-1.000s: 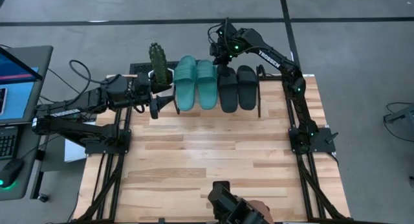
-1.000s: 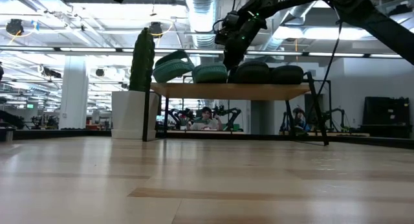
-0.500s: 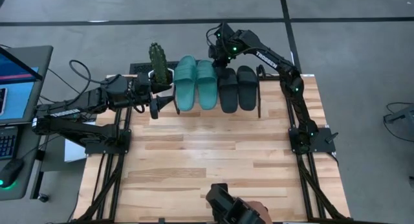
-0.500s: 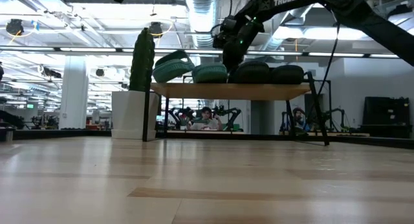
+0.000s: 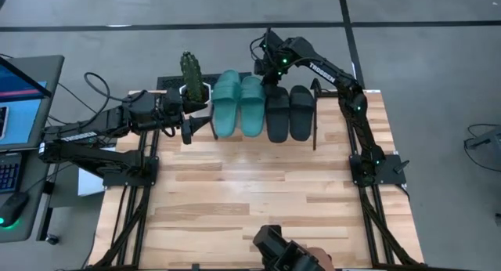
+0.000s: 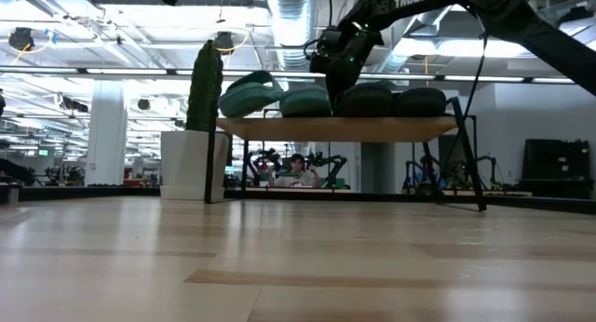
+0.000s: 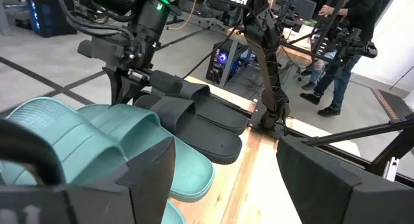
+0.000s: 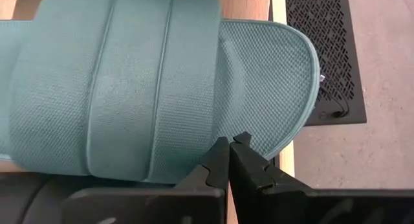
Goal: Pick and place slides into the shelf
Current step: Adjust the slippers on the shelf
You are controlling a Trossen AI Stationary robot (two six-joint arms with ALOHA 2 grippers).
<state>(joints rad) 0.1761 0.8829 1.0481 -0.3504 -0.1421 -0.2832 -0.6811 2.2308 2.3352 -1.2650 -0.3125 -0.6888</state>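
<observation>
The shelf (image 5: 262, 136) stands at the table's far side on its thin black legs. Two teal slides (image 5: 239, 104) and two black slides (image 5: 290, 112) lie side by side on its top board, as the low view (image 6: 326, 100) also shows. My right gripper (image 5: 272, 72) is shut and points down at the slides' far ends, between the right teal slide (image 8: 162, 81) and the left black slide (image 8: 26, 188). My left gripper (image 7: 223, 153) is open at the shelf's left end, level, with the teal slides (image 7: 84, 136) just ahead of it. My right gripper has its shut fingertips (image 8: 228, 153) at the side edge of the right teal slide (image 8: 259, 143), near that slide's far end, coming from above and pointing down. I cannot tell whether they press on it. The slide lies flat on the shelf.
A cactus in a white pot (image 5: 193, 77) stands just left of the shelf, and shows in the low view (image 6: 203, 89). A laptop (image 5: 19, 99) sits on a stand off the table's left. People stand in the room beyond (image 7: 343, 43). Bare wooden tabletop (image 5: 258, 200) lies nearer.
The shelf's right end, with the black slides on it, has slid a little toward the table's right and near edges; its left end has stayed about where it was. My right gripper has moved slightly down and toward the table's near edge with it.
</observation>
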